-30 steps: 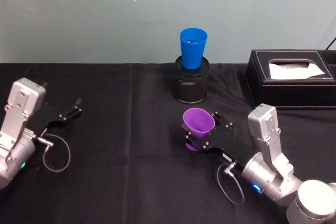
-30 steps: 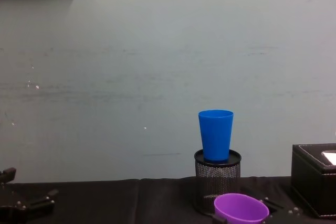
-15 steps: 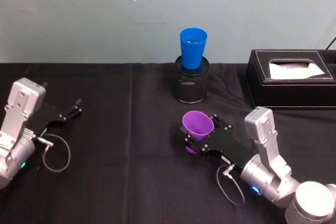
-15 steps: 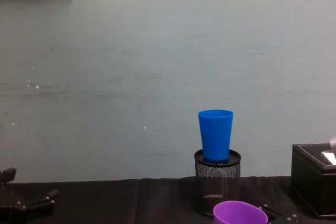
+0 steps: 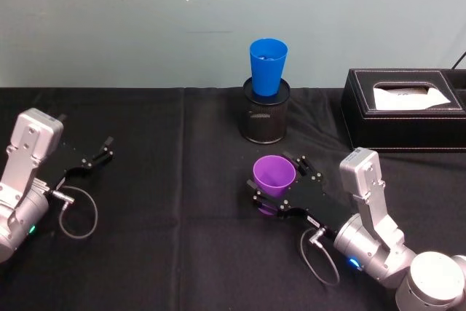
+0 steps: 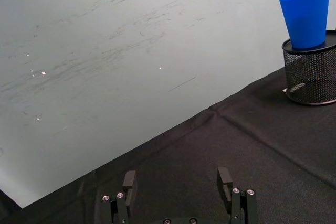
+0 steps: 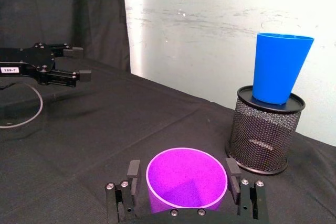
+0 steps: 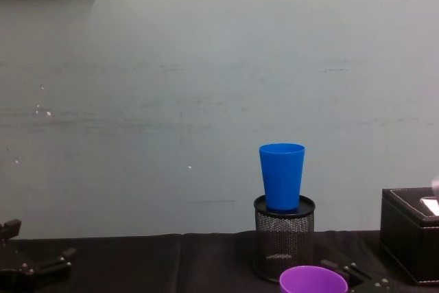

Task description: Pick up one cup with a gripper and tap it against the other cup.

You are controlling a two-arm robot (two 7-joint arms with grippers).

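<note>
The purple cup (image 5: 274, 176) stands upright on the black cloth, in front of the black mesh holder (image 5: 266, 118). My right gripper (image 5: 279, 180) is low on the table with a finger on each side of the cup. In the right wrist view its fingers (image 7: 133, 170) stand just outside the purple cup's (image 7: 186, 178) rim, so it is open around the cup. The blue cup (image 5: 267, 65) sits upright on the flat top of the holder, beyond the purple one; the chest view shows the blue cup (image 8: 281, 176) above the purple rim (image 8: 313, 280). My left gripper (image 5: 107, 148) rests open at the far left.
A black tissue box (image 5: 404, 107) stands at the back right, close to the right arm. A pale wall runs behind the table's far edge. A loose cable loop (image 5: 76, 213) lies by the left arm. Bare black cloth lies between the two arms.
The purple cup went from tilted to upright and sank lower in the chest view. The right gripper's fingers have spread slightly apart from it. The left arm has not moved.
</note>
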